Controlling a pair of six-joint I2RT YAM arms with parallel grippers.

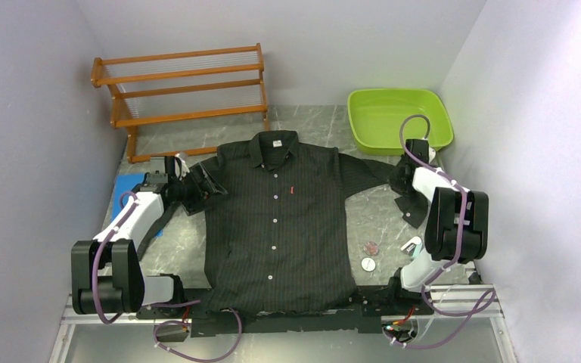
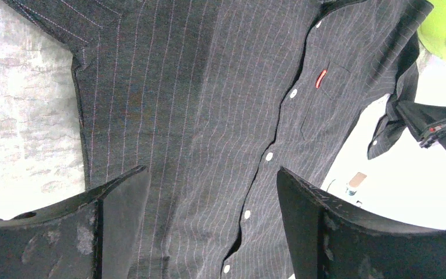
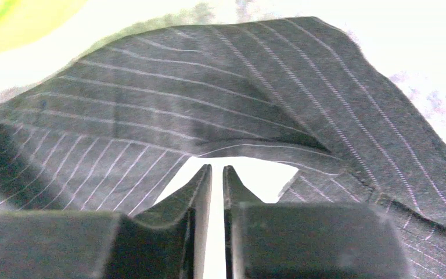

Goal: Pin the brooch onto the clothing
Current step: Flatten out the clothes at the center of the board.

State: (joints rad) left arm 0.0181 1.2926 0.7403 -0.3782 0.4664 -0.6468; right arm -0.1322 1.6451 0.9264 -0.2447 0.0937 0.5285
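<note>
Presently, the shirt lies flat and face-up at the middle of the table, buttoned, collar toward the far side. The left gripper hovers over the shirt front near one shoulder, its fingers wide apart with only the cloth below them. The right gripper sits at the opposite sleeve. Its fingers are nearly together, and a thin slit between them shows pale table. Whether the tips nip the sleeve's edge cannot be told.

A pinkish disc and a white disc rest on bare table just beside the hem on the right. Either may be the brooch; both are too small to tell.

Judged from this layout, the step in hand is spreading the sleeve, and pinning is not yet begun. To do it well:

- Take a shallow bite on the sleeve's edge, catching the fold cleanly rather than a bunch of cloth.
- Draw the sleeve outward and low along the table, so the front panel does not drag with it.
- Lower the left gripper onto the front as an anchor if the body starts to creep.
- Keep the chest by the pocket smooth, as a likely pinning site.
- Steer the sleeve clear of the discs, which a swept cuff could scatter.
</note>
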